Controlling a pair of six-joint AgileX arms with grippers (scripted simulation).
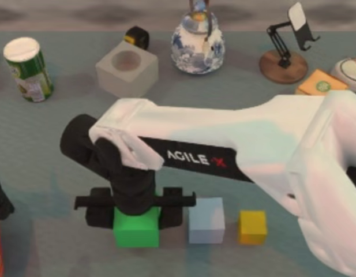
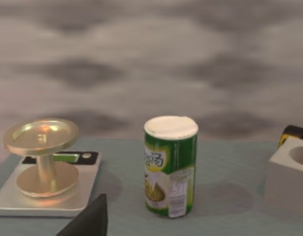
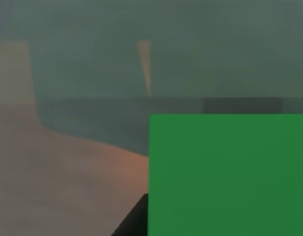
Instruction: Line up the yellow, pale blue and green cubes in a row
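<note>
Along the near edge of the table (image 1: pixel 51 144), three cubes in a row: green cube (image 1: pixel 136 229) at the left, pale blue cube (image 1: pixel 206 220) just beside it with a small gap, yellow cube (image 1: pixel 253 227) at the right, again a small gap apart. Directly over the green cube, the right claw (image 1: pixel 135 203), reaching in from the top view's right on a long white AgileX arm; black fingers to either side of the cube's top, but cannot tell whether pressed against it or standing slightly off. Filling much of the right wrist view, the green cube's flat face (image 3: pixel 228 174). At the near left edge of the top view, a dark sliver of the left arm (image 1: pixel 0 196), parked; claw state not shown, cannot tell. Farther back on the left, a green can with a white lid (image 1: pixel 27 69), upright. Beyond the arm, a grey block with a round hollow (image 1: pixel 127 68). At the far edge, a blue-and-white porcelain teapot (image 1: pixel 197 45) and, to its right, a small phone holder on a wooden base (image 1: pixel 284 49). In the left wrist view, a kitchen scale (image 2: pixel 48 184) left of the can.
</note>
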